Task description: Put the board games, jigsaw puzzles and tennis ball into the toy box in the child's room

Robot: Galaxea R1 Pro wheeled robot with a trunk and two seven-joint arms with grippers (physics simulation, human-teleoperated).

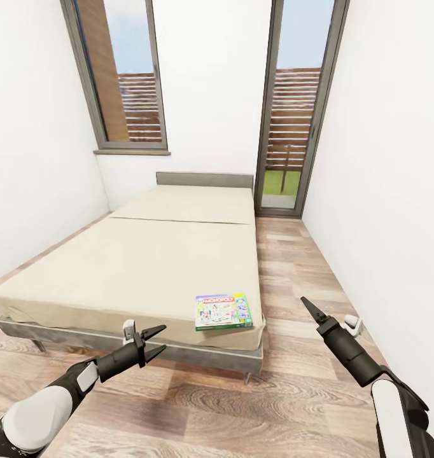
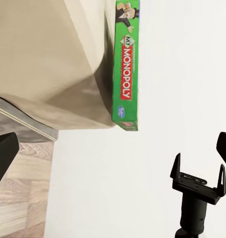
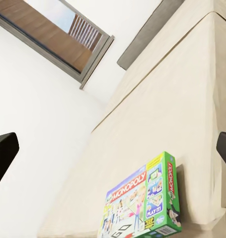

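A green My Monopoly board game (image 1: 223, 311) lies flat on the near right corner of the beige bed (image 1: 147, 267). My left gripper (image 1: 158, 341) hovers open in front of the bed's foot edge, left of the box and below it. My right gripper (image 1: 309, 307) is over the floor to the right of that corner, pointing forward. The right wrist view shows the box lid (image 3: 142, 208) between fingertips (image 3: 3, 153) spread wide apart, with nothing held. The left wrist view shows the box's side (image 2: 126, 64) on the mattress edge and the open right gripper (image 2: 198, 173) beyond it.
The bed's grey frame (image 1: 179, 356) and a thin leg (image 1: 247, 376) stand just ahead. A strip of wood floor (image 1: 287, 267) runs between bed and right wall to a glass door (image 1: 287, 127). A small white piece (image 1: 352, 326) sits on my right gripper's wrist.
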